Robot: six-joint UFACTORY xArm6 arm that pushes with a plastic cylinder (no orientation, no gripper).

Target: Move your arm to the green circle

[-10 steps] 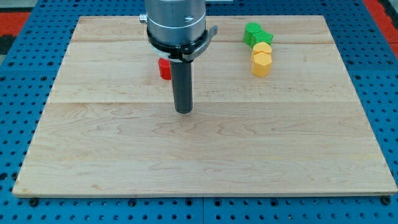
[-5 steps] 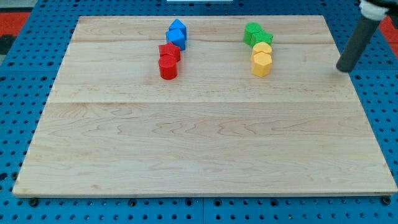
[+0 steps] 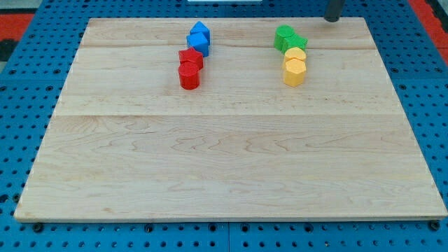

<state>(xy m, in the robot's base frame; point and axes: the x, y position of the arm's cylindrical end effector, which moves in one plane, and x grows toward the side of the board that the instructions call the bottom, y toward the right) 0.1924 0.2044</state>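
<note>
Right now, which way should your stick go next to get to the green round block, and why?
Probably a short slide toward the view's left and slightly down. My tip sits at the view's top edge, to the right of the green circle and not touching it. No block lies between them; the green block and the yellow blocks sit lower.

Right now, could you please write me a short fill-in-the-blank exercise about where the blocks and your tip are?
My tip is at the view's ____ edge.
The green circle touches a second ____ block.
Two yellow blocks sit just below the ____ pair.
The blue blocks lie above the ____ ones.

Missing words: top; green; green; red
</note>
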